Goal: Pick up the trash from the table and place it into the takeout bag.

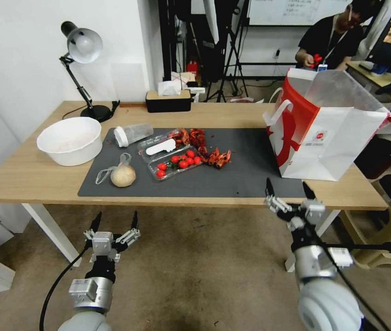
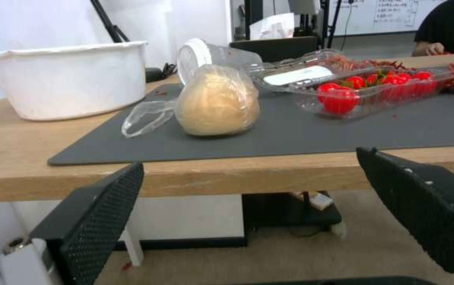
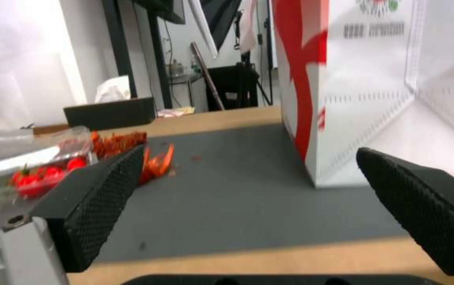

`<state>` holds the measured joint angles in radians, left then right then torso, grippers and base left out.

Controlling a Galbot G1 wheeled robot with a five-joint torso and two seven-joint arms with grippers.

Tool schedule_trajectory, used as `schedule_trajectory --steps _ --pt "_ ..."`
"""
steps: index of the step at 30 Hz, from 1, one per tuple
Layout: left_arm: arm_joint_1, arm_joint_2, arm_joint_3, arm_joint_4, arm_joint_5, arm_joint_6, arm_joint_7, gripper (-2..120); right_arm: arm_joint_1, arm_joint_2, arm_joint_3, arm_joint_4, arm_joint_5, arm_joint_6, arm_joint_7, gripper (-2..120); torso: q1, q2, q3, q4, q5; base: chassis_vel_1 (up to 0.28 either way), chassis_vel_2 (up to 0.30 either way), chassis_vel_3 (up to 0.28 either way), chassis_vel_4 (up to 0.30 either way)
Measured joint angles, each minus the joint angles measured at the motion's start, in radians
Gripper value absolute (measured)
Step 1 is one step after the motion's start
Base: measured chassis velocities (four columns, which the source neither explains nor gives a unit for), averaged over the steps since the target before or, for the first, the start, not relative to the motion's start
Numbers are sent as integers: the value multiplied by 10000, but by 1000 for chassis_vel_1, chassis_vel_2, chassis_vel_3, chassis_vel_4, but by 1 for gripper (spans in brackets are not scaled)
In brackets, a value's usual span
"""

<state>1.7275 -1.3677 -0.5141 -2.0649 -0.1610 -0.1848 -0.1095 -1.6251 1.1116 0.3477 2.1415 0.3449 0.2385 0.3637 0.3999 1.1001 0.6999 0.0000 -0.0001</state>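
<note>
Hands hang wide and empty before the counter: left hand facing the bagged bun, right hand near the takeout bag, its interior hidden.

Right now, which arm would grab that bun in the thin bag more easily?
Probably the left. The left gripper hangs open below the table edge, almost straight in front of the bagged bun. The right gripper, also open, sits far along, by the takeout bag.

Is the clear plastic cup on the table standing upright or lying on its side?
Lying on its side: the clear plastic cup rests lengthwise on the grey mat, its white lid facing sideways toward the large white bowl.
</note>
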Motion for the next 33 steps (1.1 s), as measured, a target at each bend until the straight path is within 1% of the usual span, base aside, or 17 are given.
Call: schedule_trajectory --steps 14,22,25,30,33 --pt "-10 39 -1 14 -26 7 16 100 -346 239 -78 -432 -374 536 -204 100 1 0 1 1 2 0 0 0 0" --pt "-24 80 -5 65 -80 27 37 100 -630 559 -150 -1174 -697 1138 -362 100 1 -1 1 -1 1 0 0 0 0" --pt "-58 74 0 127 -66 31 54 100 -648 661 -161 -1595 -731 1575 -638 100 0 -1 1 0 2 0 0 0 0" --pt "-79 65 -34 195 -36 36 49 100 -653 679 -158 -1639 -689 1664 -868 100 0 -1 1 1 1 0 0 0 0" --pt "-196 118 -80 223 -197 37 3 100 -637 680 -172 -1632 -669 1663 -887 100 0 -1 1 1 1 0 0 0 0"
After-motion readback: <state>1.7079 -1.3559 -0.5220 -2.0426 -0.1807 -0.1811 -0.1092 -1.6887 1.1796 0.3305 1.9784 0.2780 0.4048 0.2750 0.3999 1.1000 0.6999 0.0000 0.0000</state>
